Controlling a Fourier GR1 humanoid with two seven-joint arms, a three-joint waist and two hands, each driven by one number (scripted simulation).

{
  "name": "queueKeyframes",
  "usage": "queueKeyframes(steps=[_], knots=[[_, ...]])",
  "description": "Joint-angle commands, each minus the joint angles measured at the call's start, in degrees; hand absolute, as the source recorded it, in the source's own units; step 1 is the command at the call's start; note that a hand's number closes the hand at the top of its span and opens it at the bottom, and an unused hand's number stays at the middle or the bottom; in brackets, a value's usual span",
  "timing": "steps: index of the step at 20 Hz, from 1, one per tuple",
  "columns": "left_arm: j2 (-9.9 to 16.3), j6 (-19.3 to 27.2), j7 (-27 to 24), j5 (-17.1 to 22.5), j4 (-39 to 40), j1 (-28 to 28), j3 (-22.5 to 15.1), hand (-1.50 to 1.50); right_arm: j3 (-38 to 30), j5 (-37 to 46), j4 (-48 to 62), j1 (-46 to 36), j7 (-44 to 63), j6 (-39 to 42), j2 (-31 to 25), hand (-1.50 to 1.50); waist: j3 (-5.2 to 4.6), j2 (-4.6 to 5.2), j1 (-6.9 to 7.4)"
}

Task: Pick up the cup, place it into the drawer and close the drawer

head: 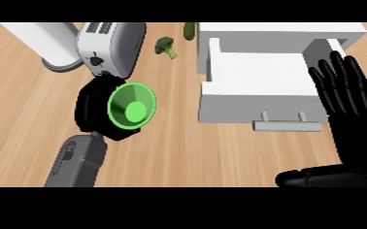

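Head view: looks steeply down on a wooden counter with both forearms coming in from the lower edge
Cup: a green cup is tipped so its open mouth faces up at the camera, well left of the drawer and just below the toaster
Left robot hand: the left robot hand is curled round the cup from behind, its black fingers showing along the cup's left and lower rim; it appears to hold the cup above the counter, though whether the cup is clear of the surface cannot be told
Right robot hand: the right robot hand is open, fingers straight and spread, resting at the right edge beside the drawer's right wall and holding nothing
Drawer: the white drawer is pulled out, its inside bare, its handle facing the robot
Other things: a silver toaster above the cup, a white cylinder at top left, a broccoli floret between toaster and drawer, a second green vegetable near the top edge, too cut off to name
Progress: the grasp looks done; carrying the cup rightward, setting it inside the drawer, letting go and pushing the drawer shut are all left
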Motion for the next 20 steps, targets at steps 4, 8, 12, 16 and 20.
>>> queueKeyframes(steps=[4,8,12,16,20], knots=[[-2.13,8.64,17.66,3.3,-15.61,-5.26,-3.9,1.5,-0.04,0.81,1.69,-0.74,-1.36,-0.18,0.36,-1.5,-0.04,0.18,-0.46],[-1.58,11.15,18.79,1.55,-14.18,-9.78,-3.76,1.5,-0.28,0.37,-0.44,1.06,-1.09,0.38,0.1,-1.5,-0.07,0.29,-0.85],[-2.17,17.82,23.53,0.25,-13.48,-19.13,-4.86,1.5,-3.39,-3.22,-1.18,-0.18,0.55,2.09,-2.46,-1.5,-0.05,0.31,-1.2],[-2.18,21.24,26.2,-1.96,-9.08,-26.25,-5.33,1.5,-0.95,0.25,1.12,1.88,-3.26,1.03,0.32,-1.5,-0.05,0.39,-1.24],[-2.18,23.98,28.02,-2.42,-11.32,-26.11,-9.46,1.5,0.9,1.32,-1.37,1.69,-0.72,0.02,0.98,-1.5,-0.07,0.3,-0.98]])
